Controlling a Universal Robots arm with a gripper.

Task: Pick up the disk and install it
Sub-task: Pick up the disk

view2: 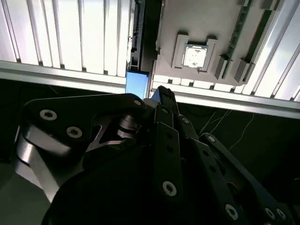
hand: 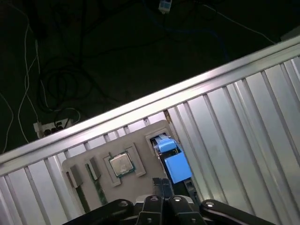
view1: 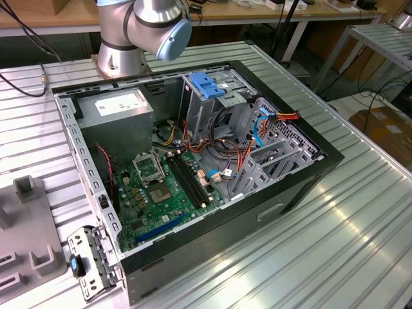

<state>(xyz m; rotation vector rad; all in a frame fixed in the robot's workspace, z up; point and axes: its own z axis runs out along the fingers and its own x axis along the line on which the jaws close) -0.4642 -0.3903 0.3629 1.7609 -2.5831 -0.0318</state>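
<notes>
The disk [hand: 177,168] shows its bright blue plastic as it rests in a slot at one end of a grey fixture plate [hand: 136,140] on the ribbed metal table. In the second wrist view the disk [view2: 137,83] is a blue patch just past the fingertips. My gripper [hand: 161,186] hovers above the plate close beside the disk, its two dark fingers pressed together with nothing between them. In the second wrist view the gripper [view2: 161,93] points at the table edge next to the blue patch.
The fixture plate also holds a processor chip [hand: 121,164] and memory sticks [hand: 96,192]. An open computer case [view1: 193,167] lies on the table, with a light-blue latch plate [view1: 207,87] on its drive cage and a green motherboard [view1: 161,190]. Beyond the table edge, cables lie on the dark floor [hand: 70,56].
</notes>
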